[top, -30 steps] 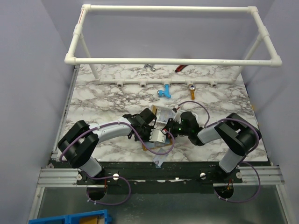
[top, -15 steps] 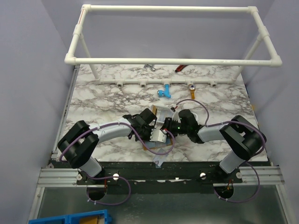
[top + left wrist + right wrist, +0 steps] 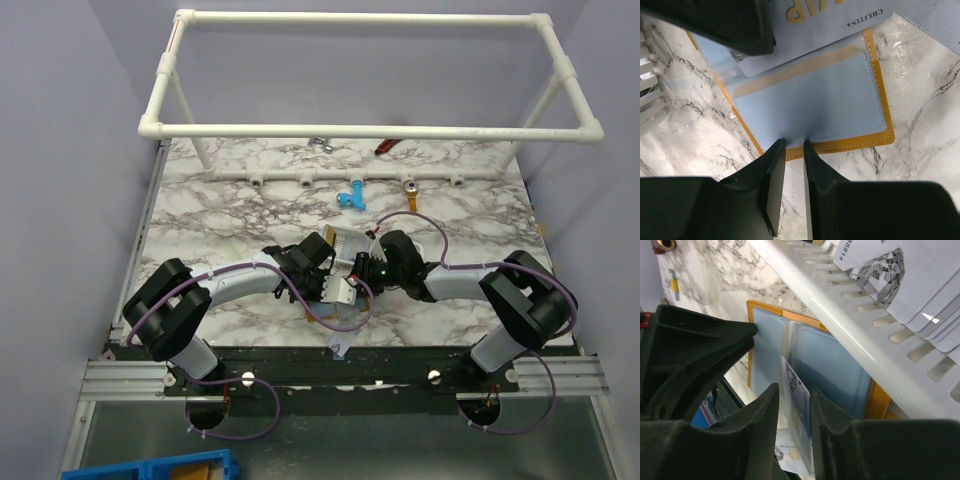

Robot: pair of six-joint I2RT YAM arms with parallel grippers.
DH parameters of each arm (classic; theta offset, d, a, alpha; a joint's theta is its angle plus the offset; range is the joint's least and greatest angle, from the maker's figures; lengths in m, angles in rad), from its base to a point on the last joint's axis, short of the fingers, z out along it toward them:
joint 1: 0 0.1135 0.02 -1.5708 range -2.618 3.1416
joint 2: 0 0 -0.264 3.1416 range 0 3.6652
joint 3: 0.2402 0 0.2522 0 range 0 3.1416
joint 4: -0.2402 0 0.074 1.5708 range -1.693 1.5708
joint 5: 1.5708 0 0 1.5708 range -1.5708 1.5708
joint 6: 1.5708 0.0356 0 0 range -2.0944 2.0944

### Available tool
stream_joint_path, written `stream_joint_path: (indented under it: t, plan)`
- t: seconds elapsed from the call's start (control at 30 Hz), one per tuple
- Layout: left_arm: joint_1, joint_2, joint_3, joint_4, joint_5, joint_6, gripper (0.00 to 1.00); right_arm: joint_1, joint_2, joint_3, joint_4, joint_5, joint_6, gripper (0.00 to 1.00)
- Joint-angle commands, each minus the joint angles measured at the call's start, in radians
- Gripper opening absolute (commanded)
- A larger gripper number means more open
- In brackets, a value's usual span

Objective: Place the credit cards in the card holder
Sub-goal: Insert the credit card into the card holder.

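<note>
The card holder (image 3: 840, 145) lies open on the marble, orange-brown with clear bluish sleeves; it also shows in the right wrist view (image 3: 760, 347) and in the top view (image 3: 338, 318). My left gripper (image 3: 795, 144) is slightly open at the near edge of one sleeve. My right gripper (image 3: 794, 392) is closing on a silvery-white credit card (image 3: 799, 400), on edge just above the open sleeves. Another pale card marked VIP (image 3: 830, 20) lies over the holder's far part. More credit cards (image 3: 920, 285) sit in the white mesh basket. In the top view the two grippers, left (image 3: 333, 290) and right (image 3: 362, 272), meet mid-table.
The white mesh basket (image 3: 860, 325) stands right beside the holder, with a strip of marble between them. A white PVC frame (image 3: 370, 130) spans the back. A blue fitting (image 3: 351, 197), a brass fitting (image 3: 410, 190) and a red tool (image 3: 385, 146) lie at the back. A card (image 3: 340, 346) lies at the near edge.
My right gripper has shifted slightly left, toward the holder, with the card in it, and its elbow has swung right. The left arm has stayed in place.
</note>
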Motion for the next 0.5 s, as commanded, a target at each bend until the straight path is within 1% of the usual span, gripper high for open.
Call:
stream_joint_path:
  t: [0.0, 0.07, 0.17, 0.23, 0.47]
  plan:
    - [0.005, 0.016, -0.03, 0.013, -0.007, -0.009, 0.21, -0.006, -0.012, 0.036, -0.14, 0.019, -0.021, 0.29]
    - [0.005, 0.012, -0.031, 0.011, -0.005, -0.009, 0.2, -0.009, -0.018, 0.046, -0.168, 0.022, -0.024, 0.26]
    - [0.005, 0.01, -0.03, 0.009, -0.005, -0.009, 0.19, -0.014, -0.034, 0.06, -0.195, 0.018, -0.027, 0.26]
    - [0.005, 0.011, -0.028, 0.008, -0.004, -0.011, 0.19, -0.013, -0.04, 0.074, -0.221, 0.017, -0.03, 0.29]
    - [0.005, 0.013, -0.024, 0.006, -0.001, -0.014, 0.17, -0.015, -0.068, 0.087, -0.276, 0.004, -0.031, 0.28]
